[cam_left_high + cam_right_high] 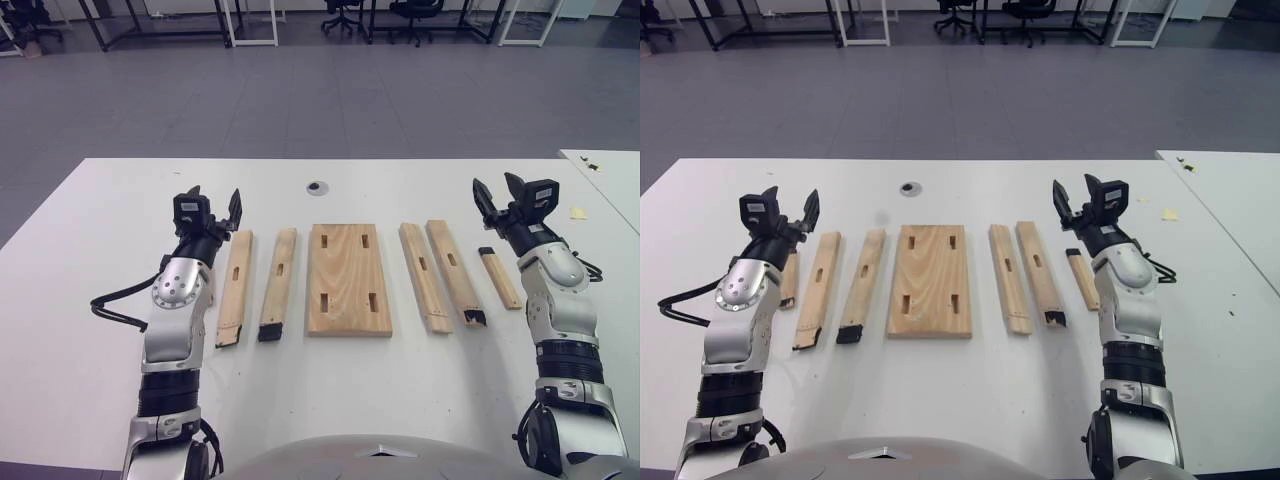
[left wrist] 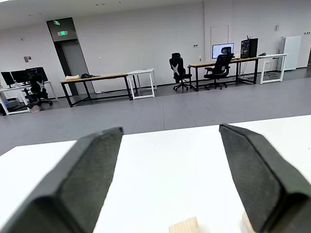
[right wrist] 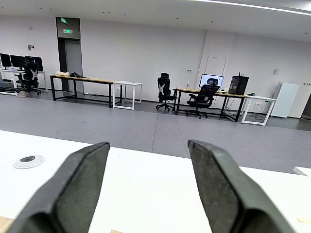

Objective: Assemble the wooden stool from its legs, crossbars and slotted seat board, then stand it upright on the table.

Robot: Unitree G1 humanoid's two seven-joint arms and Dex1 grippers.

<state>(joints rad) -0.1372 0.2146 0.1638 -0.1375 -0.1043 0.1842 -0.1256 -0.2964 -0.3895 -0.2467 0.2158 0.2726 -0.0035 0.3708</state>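
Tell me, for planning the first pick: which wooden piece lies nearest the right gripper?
The short crossbar at the row's far right, by the right gripper; the slotted legs are longer.

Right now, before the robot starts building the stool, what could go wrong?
The left pincer and right pincer are open, holding nothing. The outer left leg lies close beside the inner left leg, so grabbing one may nudge the other. The short crossbar lies right beside the right arm, which might knock it when lowering. The seat board lies flat, so it may be hard to pinch up.
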